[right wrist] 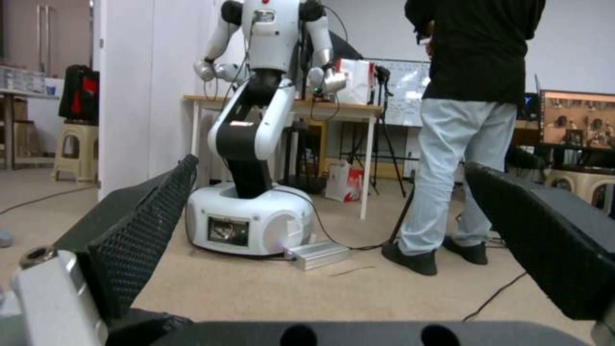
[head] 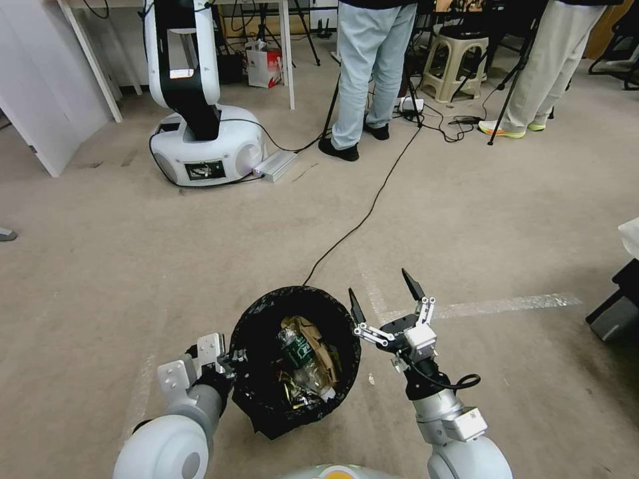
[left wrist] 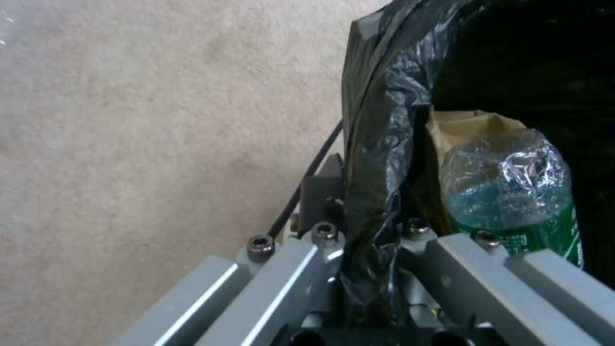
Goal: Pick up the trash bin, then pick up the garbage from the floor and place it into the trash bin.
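- The trash bin (head: 296,359) sits low in the head view, directly in front of the robot, lined with a glossy black bag (left wrist: 378,120) that drapes over its rim.
- The left gripper (head: 229,362) is at the bin's left rim. In the left wrist view its fingers (left wrist: 291,274) are clamped together on the bag-covered rim, one outside and one inside the bin.
- Inside the bin lie the garbage items: a green-labelled clear bottle (head: 301,352), a brown paper bag (head: 319,339) behind it, and yellow wrappers (head: 296,396) lower down. The left wrist view shows the bottle (left wrist: 512,197) resting against the paper bag (left wrist: 468,125).
- The right gripper (head: 385,297) hovers just beside the bin's right rim, clear of it. Its two black fingertips (head: 413,285) are spread wide apart with nothing between them.
- A black cable (head: 363,216) runs across the carpet (head: 499,219) from the bin's far edge toward the people standing at the back.
- A strip of pale tape (head: 492,306) lies on the carpet to the right of the right gripper.
- A second white robot (head: 200,133) stands well apart at the far left, with a silver box (head: 276,165) on the floor beside its base.
- Tripod legs, a stool (head: 456,63) and loose cables crowd the far floor around the people's feet.
- A dark object (head: 616,306) sits at the right edge of the head view.
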Motion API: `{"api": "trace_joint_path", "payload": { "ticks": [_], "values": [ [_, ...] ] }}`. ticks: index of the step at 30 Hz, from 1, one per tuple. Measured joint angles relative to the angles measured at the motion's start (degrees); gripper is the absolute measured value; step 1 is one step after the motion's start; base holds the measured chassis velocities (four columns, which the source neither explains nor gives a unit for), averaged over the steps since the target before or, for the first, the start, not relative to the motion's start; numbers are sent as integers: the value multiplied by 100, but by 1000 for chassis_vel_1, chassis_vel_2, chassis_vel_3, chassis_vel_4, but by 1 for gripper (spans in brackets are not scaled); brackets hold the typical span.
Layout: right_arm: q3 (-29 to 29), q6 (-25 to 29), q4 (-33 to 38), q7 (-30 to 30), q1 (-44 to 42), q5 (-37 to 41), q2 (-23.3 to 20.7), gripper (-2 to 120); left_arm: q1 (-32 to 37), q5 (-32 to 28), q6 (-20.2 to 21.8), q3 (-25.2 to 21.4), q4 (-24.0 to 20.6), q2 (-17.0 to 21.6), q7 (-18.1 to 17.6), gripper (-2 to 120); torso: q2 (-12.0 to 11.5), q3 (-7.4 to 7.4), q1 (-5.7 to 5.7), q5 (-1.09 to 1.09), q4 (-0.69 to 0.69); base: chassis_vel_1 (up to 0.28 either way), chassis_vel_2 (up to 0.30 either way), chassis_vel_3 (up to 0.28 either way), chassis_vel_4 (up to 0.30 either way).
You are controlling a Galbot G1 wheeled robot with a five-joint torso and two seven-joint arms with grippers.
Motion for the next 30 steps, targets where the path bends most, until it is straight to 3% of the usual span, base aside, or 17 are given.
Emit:
{"api": "trace_joint_path", "payload": {
  "ticks": [24, 30],
  "values": [
    [64, -6, -85, -73, -44, 63, 16, 100, -421, -167, -10, 49, 929, -196, -9, 0, 0, 0, 0, 0, 0, 0, 0, 0, 0],
    [44, 14, -125, -113, -68, 36, 33, 100, -461, -176, -12, 47, 941, -188, 41, 16, 0, 0, 0, 0, 0, 0, 0, 0, 0]
  ]
}}
